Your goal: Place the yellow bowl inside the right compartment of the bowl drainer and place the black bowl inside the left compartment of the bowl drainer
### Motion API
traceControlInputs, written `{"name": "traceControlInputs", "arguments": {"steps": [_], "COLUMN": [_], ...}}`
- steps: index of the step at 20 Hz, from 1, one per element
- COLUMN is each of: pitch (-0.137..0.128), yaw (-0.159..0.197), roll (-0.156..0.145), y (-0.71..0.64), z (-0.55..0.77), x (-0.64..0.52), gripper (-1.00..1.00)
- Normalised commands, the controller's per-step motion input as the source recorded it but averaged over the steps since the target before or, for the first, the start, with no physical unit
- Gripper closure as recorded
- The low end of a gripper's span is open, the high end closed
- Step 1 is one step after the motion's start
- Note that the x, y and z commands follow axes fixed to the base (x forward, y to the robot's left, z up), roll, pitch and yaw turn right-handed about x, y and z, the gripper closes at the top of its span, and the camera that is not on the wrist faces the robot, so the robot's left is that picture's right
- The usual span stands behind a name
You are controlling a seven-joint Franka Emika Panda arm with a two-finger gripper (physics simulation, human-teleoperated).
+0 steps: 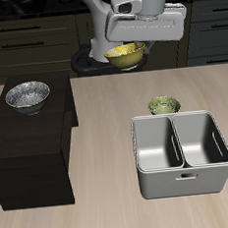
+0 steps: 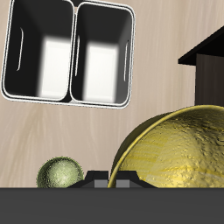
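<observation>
The yellow bowl (image 1: 126, 55) is held aloft at the upper centre of the exterior frame, pinched at its rim by the gripper (image 1: 129, 47). It is judged rigid, light and slippery. The bowl drainer (image 1: 185, 183) sits empty at lower right.

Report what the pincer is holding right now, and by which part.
The pincer holds the yellow bowl, lifted well above the table. The hold looks to be at the bowl's rim, though the fingers themselves are hidden, so the exact contact cannot be confirmed.
</observation>
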Motion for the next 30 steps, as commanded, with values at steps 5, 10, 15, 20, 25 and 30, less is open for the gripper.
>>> {"name": "traceControlInputs", "arguments": {"steps": [5, 10, 15, 20, 25, 30], "pitch": [0.023, 0.011, -0.011, 0.002, 0.008, -0.011], "yaw": [-0.006, 0.009, 0.021, 0.007, -0.054, -0.009], "roll": [0.004, 0.001, 0.015, -0.001, -0.044, -0.019], "y": [0.24, 0.19, 0.13, 0.05, -0.08, 0.0], "z": [-0.02, -0.09, -0.06, -0.06, -0.07, -0.03], "x": [0.27, 0.26, 0.18, 0.15, 0.36, 0.25], "gripper": [1.0, 1.0, 1.0, 1.0, 1.0, 1.0]}}
